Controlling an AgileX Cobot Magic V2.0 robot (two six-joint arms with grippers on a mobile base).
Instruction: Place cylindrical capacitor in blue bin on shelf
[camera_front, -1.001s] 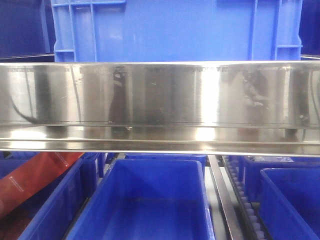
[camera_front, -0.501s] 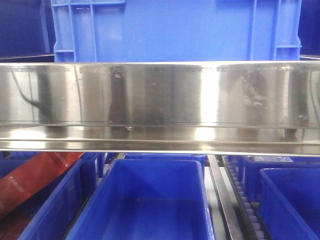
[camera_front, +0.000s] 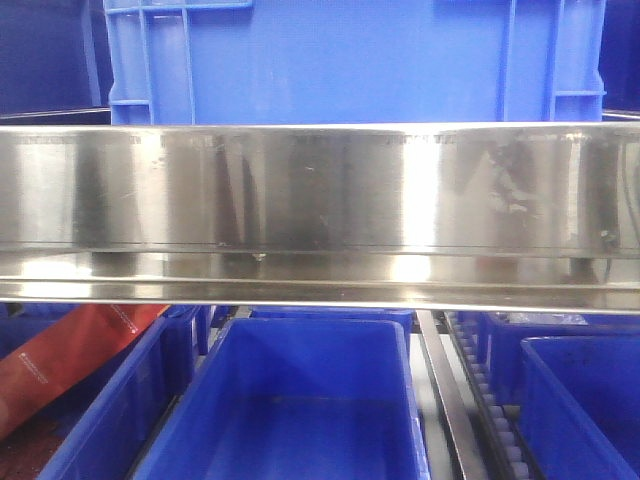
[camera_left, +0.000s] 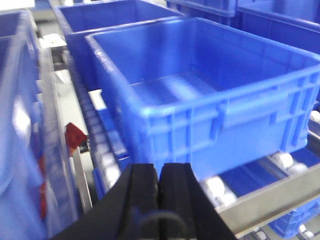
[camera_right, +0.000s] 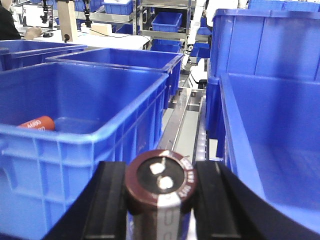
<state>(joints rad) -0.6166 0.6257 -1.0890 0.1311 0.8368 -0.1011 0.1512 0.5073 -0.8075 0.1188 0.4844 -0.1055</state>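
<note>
The cylindrical capacitor (camera_right: 161, 187) is clamped in the right tool (camera_right: 160, 200) beside a blue bin (camera_right: 75, 120) on the shelf (camera_front: 320, 215), while the left tool (camera_left: 159, 187) is pressed together

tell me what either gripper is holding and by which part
The right gripper clamps the dark brown cylindrical capacitor by its sides, terminal end towards the camera. The left gripper is shut on nothing.

The shelf (camera_front: 320, 190) rail is polished steel, mirror-bright and faintly scuffed. The blue bin (camera_left: 200, 95) is smooth, slightly glossy moulded plastic. The cylindrical capacitor (camera_right: 161, 182) wears a shiny brown sleeve between the matt black claw fingers (camera_right: 112, 200).
</note>
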